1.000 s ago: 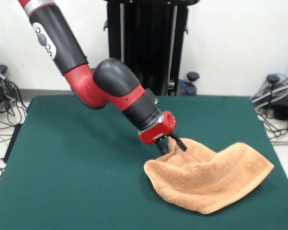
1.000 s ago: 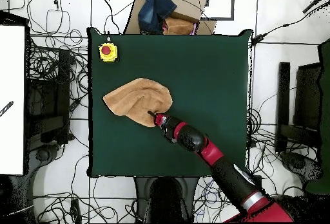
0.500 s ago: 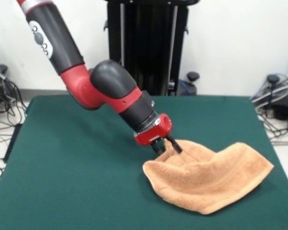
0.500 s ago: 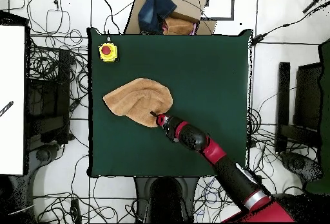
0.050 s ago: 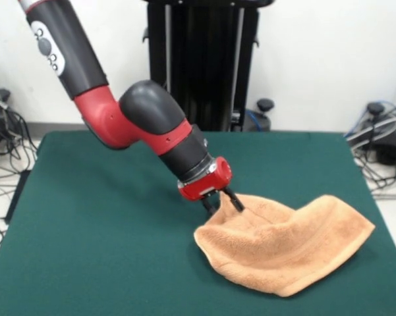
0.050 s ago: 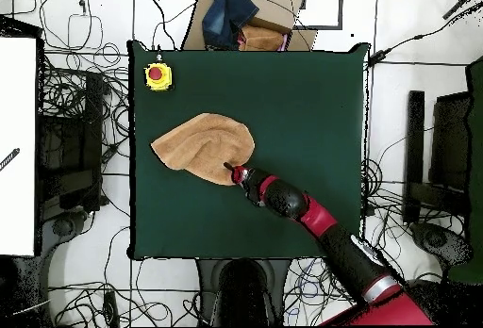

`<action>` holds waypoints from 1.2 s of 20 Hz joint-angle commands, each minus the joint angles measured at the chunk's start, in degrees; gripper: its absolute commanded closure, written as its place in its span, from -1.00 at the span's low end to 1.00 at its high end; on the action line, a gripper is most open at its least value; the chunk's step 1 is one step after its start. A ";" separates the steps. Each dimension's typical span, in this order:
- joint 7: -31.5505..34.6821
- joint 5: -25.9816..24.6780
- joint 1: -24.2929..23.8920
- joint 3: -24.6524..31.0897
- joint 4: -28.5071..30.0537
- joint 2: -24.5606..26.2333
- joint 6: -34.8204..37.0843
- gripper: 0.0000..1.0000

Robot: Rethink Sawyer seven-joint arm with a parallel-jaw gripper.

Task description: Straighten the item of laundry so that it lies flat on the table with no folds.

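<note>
Evidently, your table (image 5: 105, 217) carries the towel (image 5: 286, 247) toward one side, well inside the edges; in the overhead view the towel (image 6: 200, 147) lies below the yellow box with the red button (image 6: 158, 75), well apart from it. The arm (image 5: 145, 122) has swung a little across the table over the last second, and the towel's unpinched edge has travelled with it, so the near rounded corner now sits slightly further over than it did. The cloth is doubled, one layer folded over another with a curved ridge through the middle, so the task is far from done in my judgement. The gripper (image 5: 220, 201) has its two dark fingers (image 5: 235, 200) open around the towel's raised edge, not pinching the terry. You appear to be dragging that edge outward; the shift so far is small and the fold has not opened.
</note>
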 commanded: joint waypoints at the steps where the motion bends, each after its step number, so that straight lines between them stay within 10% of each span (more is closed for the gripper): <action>1: 5.16 -1.90 2.24 -7.72 -8.20 -2.69 -3.23 -1.00; 21: 6.81 -3.25 1.24 -7.98 -8.26 -1.99 -11.29 -1.00; 22: 6.81 -3.03 1.44 -8.20 -8.24 -2.14 -11.30 1.00; 24: 6.91 -2.51 1.83 -8.61 -8.13 -2.41 -11.88 1.00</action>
